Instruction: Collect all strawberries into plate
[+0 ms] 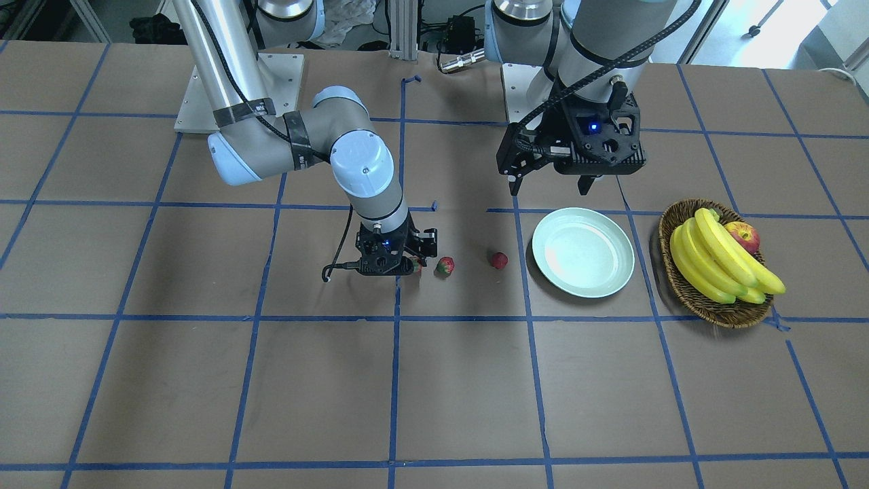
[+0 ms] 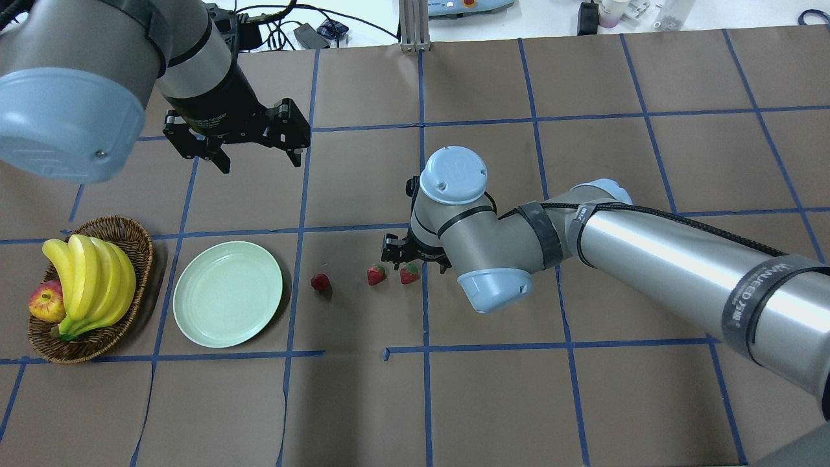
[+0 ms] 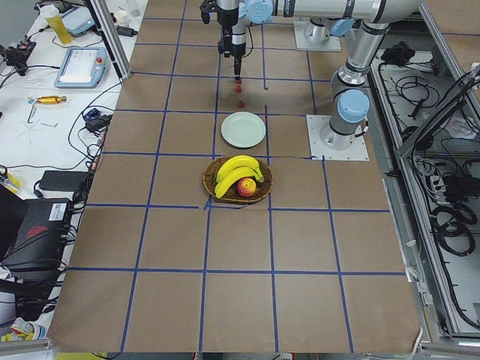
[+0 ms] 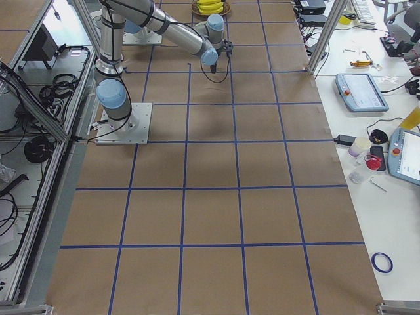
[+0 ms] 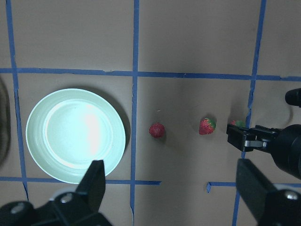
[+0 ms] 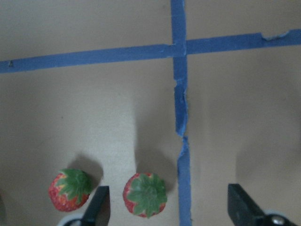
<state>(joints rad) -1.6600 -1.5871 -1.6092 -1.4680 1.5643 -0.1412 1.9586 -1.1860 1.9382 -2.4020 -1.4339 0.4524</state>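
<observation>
Grasping of the first fruit is the step in hand, as far as can be judged. All three strawberries are seen on the counter, in a row beside the plate, in which nothing is placed yet. The right hand is held low over the counter with its fingers spread. The strawberry farthest from the plate is found between them, nearer to one finger than to the other, and nothing is pinched. The middle strawberry is seen just outside that finger. The left hand is held spread and empty above the counter, beyond the plate. For the next move, the right hand probably has to be centred on this strawberry and pressed together gently, so that the neighbour is not pushed. Then the fruit has to be lifted and carried over the other two to the plate.
</observation>
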